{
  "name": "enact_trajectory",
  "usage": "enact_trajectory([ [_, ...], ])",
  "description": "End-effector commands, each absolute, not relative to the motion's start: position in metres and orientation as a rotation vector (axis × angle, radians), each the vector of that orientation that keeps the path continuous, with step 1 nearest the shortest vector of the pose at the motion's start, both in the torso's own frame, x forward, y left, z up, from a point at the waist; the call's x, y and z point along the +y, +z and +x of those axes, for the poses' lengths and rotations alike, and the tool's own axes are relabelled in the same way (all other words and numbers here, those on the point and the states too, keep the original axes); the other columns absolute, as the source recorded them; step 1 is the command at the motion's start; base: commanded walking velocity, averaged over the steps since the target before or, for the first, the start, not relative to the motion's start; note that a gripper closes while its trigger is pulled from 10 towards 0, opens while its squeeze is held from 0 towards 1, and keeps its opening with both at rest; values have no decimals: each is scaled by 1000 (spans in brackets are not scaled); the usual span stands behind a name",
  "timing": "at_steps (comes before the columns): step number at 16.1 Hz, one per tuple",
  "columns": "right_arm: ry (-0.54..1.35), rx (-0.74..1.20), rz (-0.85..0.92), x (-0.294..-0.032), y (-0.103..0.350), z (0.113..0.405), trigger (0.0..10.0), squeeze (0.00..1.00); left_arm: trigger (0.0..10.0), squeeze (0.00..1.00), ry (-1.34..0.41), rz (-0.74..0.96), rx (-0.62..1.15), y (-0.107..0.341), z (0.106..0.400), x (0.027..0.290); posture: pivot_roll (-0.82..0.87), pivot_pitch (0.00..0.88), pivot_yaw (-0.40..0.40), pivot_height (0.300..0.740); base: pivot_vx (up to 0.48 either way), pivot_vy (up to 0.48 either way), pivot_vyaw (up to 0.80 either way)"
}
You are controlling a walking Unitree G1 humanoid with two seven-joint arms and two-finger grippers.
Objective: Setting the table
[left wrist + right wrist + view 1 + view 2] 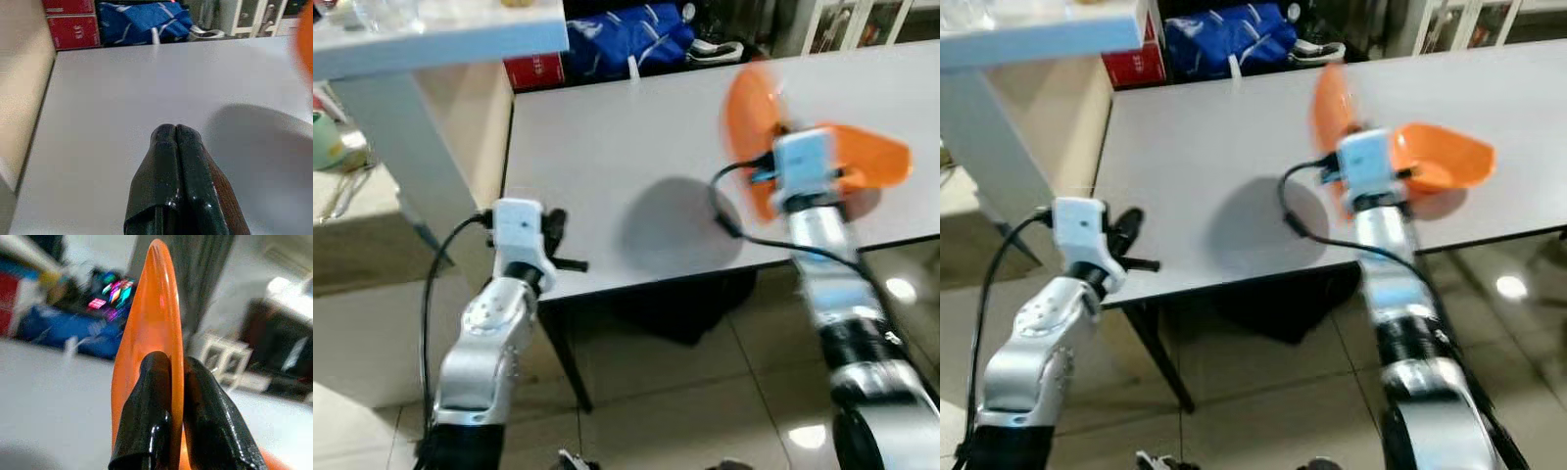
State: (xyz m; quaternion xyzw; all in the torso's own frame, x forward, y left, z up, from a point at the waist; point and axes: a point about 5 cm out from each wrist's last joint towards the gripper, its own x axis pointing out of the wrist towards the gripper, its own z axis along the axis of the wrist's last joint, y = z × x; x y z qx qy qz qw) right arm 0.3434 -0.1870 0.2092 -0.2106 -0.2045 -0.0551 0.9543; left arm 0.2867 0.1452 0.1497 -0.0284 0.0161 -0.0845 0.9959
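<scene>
Right gripper [171, 382] clamped on the rim of an orange plate [154, 323], with one black finger on each side of the thin edge. Plate held up on its edge over the right part of the grey table [607, 147], not yet lying flat; blurred in both eye views, so probably in motion. Just beside it, an orange bowl [1445, 157] set back from the near edge of the table, touching or nearly touching the plate; impossible to tell which. Left gripper [176, 181] closed on nothing, fingers pressed together, waiting at the near left edge of the table. Behind the table, a blue bag [626, 39] and red boxes [71, 22] at about table height. Main risk from here: plate gripped only by a narrow piece of rim, so a fast swing could turn it between the fingers or let it slip out. Also possible to knock the bowl and push it out of place while lowering. If released while tilted, likely to roll or clatter instead of settling flat.
</scene>
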Motion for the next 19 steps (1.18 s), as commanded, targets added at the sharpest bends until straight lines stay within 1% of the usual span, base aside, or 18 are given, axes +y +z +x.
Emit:
enact_trajectory([
  [1, -151, -551, -494, -185, 234, 315, 10000, 0, 10000, 0, -113, -63, 7, 154, 279, 158, -156, 0, 74, 740, 0, 0, 0],
  [2, -172, -539, -514, -189, 228, 299, 10000, 0, 10000, 0, -96, -51, 10, 152, 273, 162, -172, 0, 73, 740, 0, 0, 0],
  [3, -192, -545, -548, -192, 227, 290, 10000, 0, 10000, 0, -80, -57, 15, 150, 269, 165, -179, 0, 74, 740, 0, 0, 0],
  [4, -232, -594, -647, -196, 234, 270, 10000, 0, 10000, 0, -58, -57, 18, 147, 262, 169, -187, 0, 74, 740, 0, 0, 0],
  [5, -239, -619, -696, -194, 238, 261, 10000, 0, 10000, 0, -54, -57, 19, 145, 260, 169, -208, 0, 73, 740, 0, 0, 0],
  [6, -249, -666, -774, -191, 247, 244, 10000, 0, 10000, 0, -62, -39, 15, 143, 257, 165, -218, 0, 69, 740, 0, 0, 0],
  [8, -240, -694, -878, -189, 244, 226, 10000, 0, 10000, 0, -54, -35, 12, 142, 255, 163, -228, 0, 63, 740, 0, 0, 0],
  [9, -263, -668, -987, -189, 232, 210, 10000, 0, 10000, 0, -12, 2, 16, 140, 254, 167, -233, 0, 62, 740, 0, 0, 0],
  [10, -210, -634, -1060, -189, 213, 200, 10000, 0, 10000, 0, 27, 33, 17, 140, 253, 172, -233, 0, 61, 740, 0, 0, 0],
  [12, -179, -640, -1115, -186, 204, 194, 10000, 0, 10000, 0, 38, 47, 18, 140, 254, 175, -229, 0, 63, 740, 0, 0, 0],
  [15, -186, -610, -1156, -189, 190, 192, 10000, 0, 10000, 0, 28, 42, 18, 141, 255, 176, -229, 0, 62, 740, 0, 0, 0],
  [19, -218, -599, -1158, -183, 180, 199, 10000, 0, 10000, 0, 25, 13, 23, 138, 256, 171, -225, 0, 64, 740, 0, 0, 0],
])
